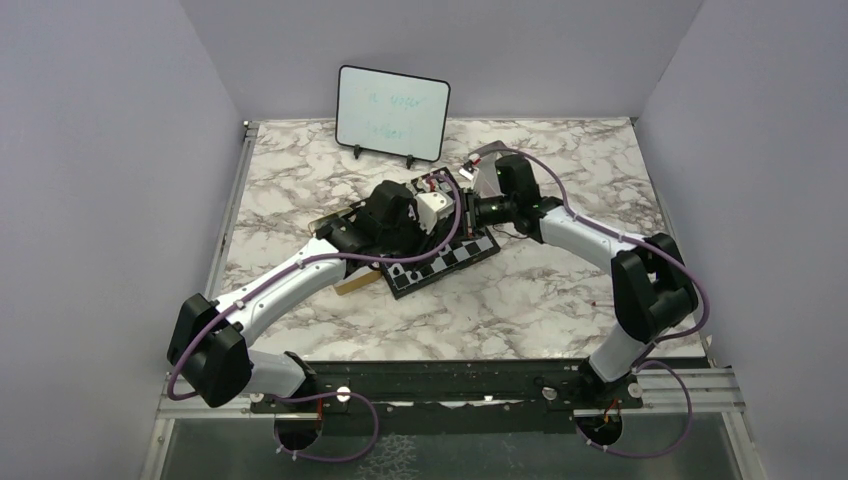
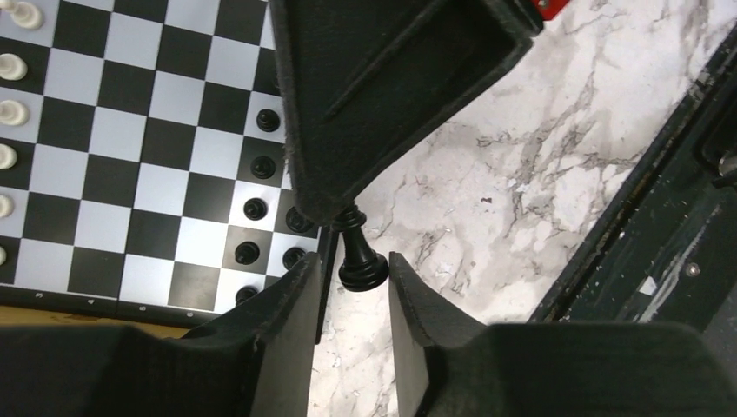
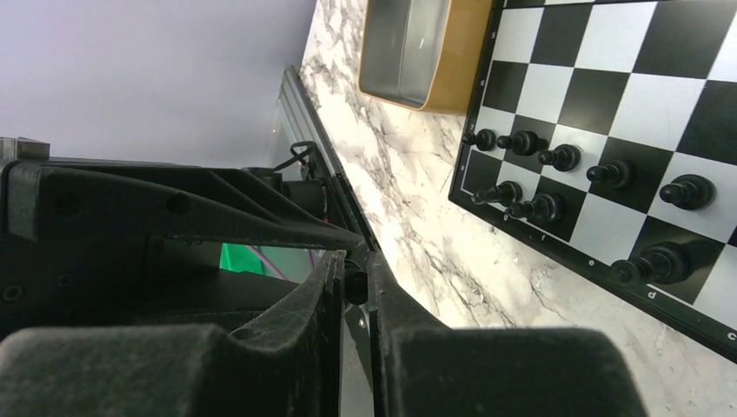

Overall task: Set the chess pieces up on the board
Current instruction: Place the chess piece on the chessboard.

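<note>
Black piece, one in right claw, roughly eight on board

The left arm and right arm are clad in white between black joints. Purple cables are run along both, up from the base rail. The left gripper is fitted with matte black fingers.

Bright, even overhead light. Soft shadows on surface beside board. Pale sheen on board's white squares. Right claw fingers near board blurred.
</note>
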Controlling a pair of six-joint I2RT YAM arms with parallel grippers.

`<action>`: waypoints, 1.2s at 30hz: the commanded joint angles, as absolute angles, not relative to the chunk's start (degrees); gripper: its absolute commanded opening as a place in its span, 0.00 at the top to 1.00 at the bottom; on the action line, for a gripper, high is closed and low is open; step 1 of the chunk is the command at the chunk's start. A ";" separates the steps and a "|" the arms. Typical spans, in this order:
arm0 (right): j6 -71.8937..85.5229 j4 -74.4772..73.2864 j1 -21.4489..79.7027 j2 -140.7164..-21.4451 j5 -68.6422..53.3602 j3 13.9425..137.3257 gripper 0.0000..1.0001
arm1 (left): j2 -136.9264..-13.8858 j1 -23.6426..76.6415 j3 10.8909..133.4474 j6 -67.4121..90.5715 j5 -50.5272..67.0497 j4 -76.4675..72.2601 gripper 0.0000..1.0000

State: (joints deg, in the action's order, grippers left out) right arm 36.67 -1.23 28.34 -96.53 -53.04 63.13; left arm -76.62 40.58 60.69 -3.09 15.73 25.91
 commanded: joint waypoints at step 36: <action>17.92 -14.80 41.23 -88.16 2.82 66.98 0.92 | -70.61 0.67 55.42 25.13 23.22 25.93 0.01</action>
State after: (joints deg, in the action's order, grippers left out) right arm 20.93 -13.26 38.02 -89.45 -6.42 64.47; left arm -74.00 6.79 58.52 19.14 15.27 26.98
